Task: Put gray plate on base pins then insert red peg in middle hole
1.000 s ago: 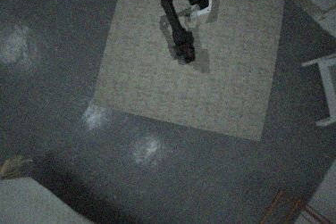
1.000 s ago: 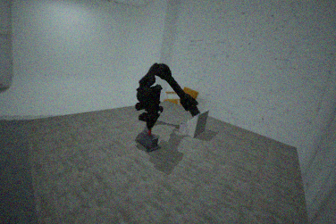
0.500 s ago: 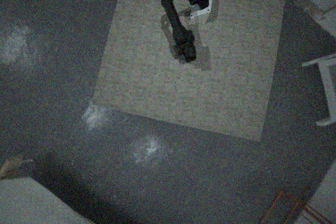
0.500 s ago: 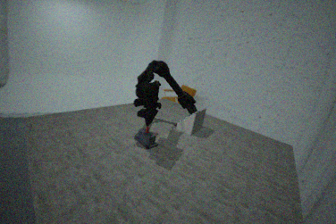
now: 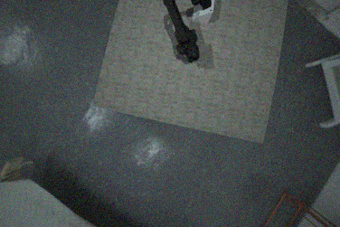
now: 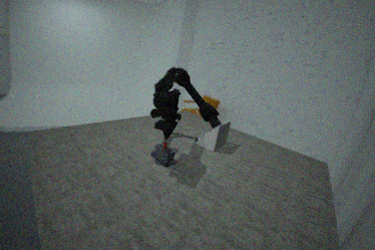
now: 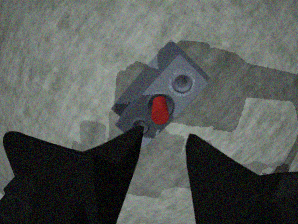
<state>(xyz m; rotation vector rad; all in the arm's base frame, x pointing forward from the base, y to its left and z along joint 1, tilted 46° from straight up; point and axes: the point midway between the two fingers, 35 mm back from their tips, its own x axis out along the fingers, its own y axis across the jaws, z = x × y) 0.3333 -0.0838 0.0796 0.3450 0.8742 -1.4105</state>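
Observation:
The gray plate (image 7: 172, 75) lies on the base (image 7: 136, 91), and it looks flat. A round pin shows at each end of the plate, the nearer one partly behind a fingertip. The red peg (image 7: 160, 111) (image 6: 165, 144) stands in the plate's middle hole with its upper part sticking out. How deep it sits cannot be told. My gripper (image 7: 165, 136) is open and empty. Its two dark fingertips are apart, close above the peg, with a gap between them. In the top view the arm hides the plate and peg.
A white board (image 5: 204, 12) (image 6: 214, 137) stands at the arm's mount. The arm (image 5: 175, 13) (image 6: 196, 96) reaches from there to the base. An orange object (image 6: 210, 102) is behind the arm in the exterior view. Shadows of the arm fall around the base.

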